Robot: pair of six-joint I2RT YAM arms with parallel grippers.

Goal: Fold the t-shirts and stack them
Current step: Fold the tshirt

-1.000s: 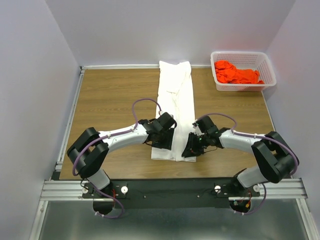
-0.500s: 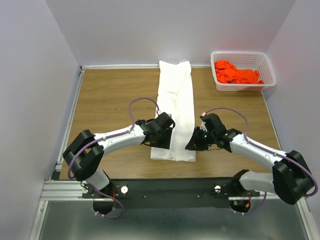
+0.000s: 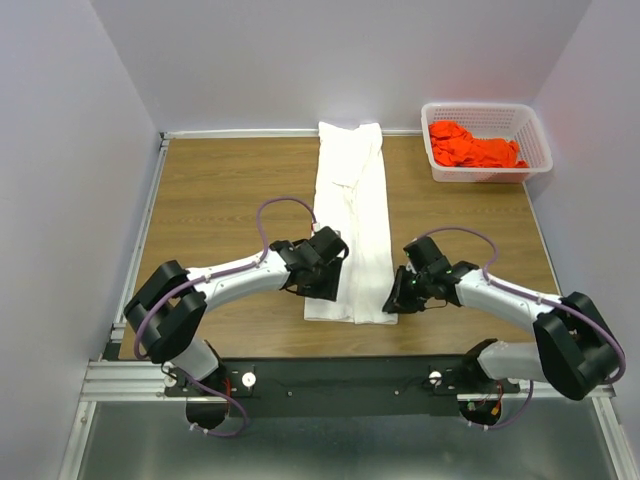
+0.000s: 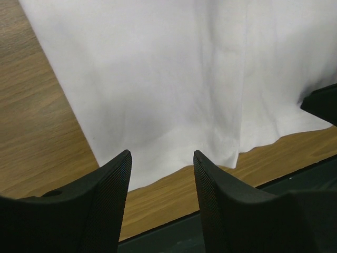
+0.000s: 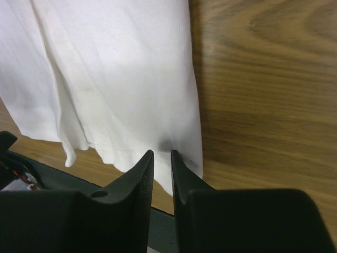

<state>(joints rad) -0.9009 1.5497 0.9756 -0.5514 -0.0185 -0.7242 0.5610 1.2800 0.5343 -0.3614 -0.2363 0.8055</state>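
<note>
Folding is partway: your large white cloth t-shirt (image 3: pixel 352 215) lies mid-frame as a long strip; crosswise folds remain. Your left pincer (image 4: pixel 162 158) stands wide over its lower-left corner. The right pincer (image 5: pixel 161 155) is narrow at the hem, grip unclear. The bright orange-red cloth t-shirt (image 3: pixel 472 148) waits unfolded in the white plastic lattice basket (image 3: pixel 480 105), upper right.

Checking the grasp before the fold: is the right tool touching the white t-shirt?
Touching. The right wrist view shows the right tool with its fingertips on a near corner of the white t-shirt, cloth puckered between them.
</note>
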